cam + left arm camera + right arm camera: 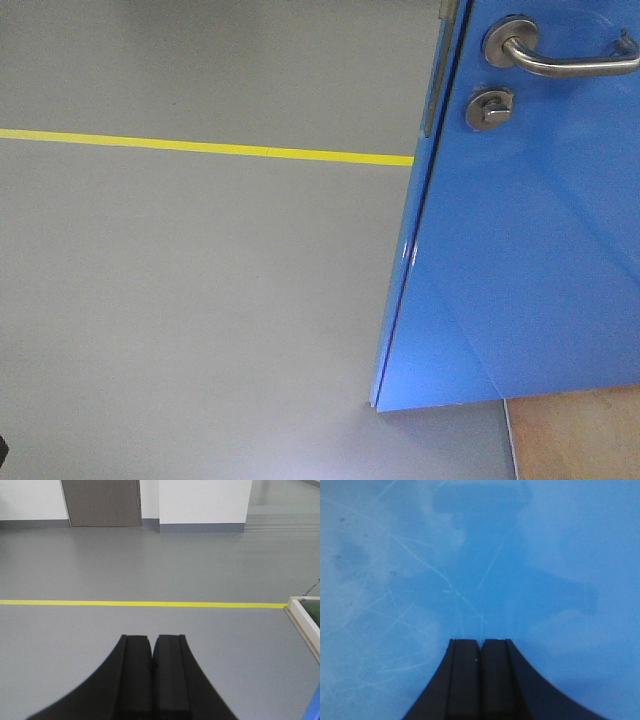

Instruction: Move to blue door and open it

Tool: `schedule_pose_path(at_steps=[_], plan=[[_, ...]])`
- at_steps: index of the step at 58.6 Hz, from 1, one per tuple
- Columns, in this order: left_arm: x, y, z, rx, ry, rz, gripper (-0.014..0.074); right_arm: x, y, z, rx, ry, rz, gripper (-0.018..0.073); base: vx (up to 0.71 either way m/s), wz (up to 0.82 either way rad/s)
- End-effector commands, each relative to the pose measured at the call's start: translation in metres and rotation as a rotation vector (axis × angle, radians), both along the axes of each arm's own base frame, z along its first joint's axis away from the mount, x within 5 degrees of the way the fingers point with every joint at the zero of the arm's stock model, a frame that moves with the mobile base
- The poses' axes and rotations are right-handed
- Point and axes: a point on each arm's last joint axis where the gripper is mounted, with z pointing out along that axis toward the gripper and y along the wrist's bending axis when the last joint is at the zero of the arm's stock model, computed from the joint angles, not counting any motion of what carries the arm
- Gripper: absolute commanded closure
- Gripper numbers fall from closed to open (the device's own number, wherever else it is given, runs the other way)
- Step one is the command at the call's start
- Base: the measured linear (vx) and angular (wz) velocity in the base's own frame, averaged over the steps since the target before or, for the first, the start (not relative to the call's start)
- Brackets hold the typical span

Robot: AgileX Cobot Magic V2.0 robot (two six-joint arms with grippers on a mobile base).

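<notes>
The blue door (520,260) fills the right of the front view, standing ajar with its free edge toward the grey floor. Its silver lever handle (560,58) is at the top right, and the round thumb-turn lock (490,107) sits just below it. Neither gripper shows in the front view. My left gripper (152,641) is shut and empty, pointing over the open floor. My right gripper (480,642) is shut and empty, its tips close to the scratched blue door face (470,555), which fills that view.
A yellow tape line (200,148) crosses the grey floor; it also shows in the left wrist view (140,603). A white wooden frame (305,622) lies at the right. A brown board (575,435) sits under the door. A dark far door (102,502) and white walls stand behind.
</notes>
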Motion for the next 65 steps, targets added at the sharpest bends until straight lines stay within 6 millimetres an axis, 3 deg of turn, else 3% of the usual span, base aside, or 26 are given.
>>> schedule_pose_path(at_steps=[1, 36, 65], plan=[[-0.001, -0.001, 0.017, -0.009, -0.121, -0.006, 0.0524, -0.012, -0.002, 0.022, 0.002, -0.107, -0.034, 0.0547, 0.24, 0.04], [-0.001, -0.001, 0.017, -0.009, -0.121, -0.006, 0.0524, -0.004, -0.002, 0.014, 0.003, -0.08, -0.03, 0.0547, 0.22, -0.03], [-0.001, -0.001, 0.017, -0.009, -0.121, -0.006, 0.0524, 0.051, -0.005, -0.041, 0.01, 0.07, -0.03, 0.0547, 0.01, -0.06]])
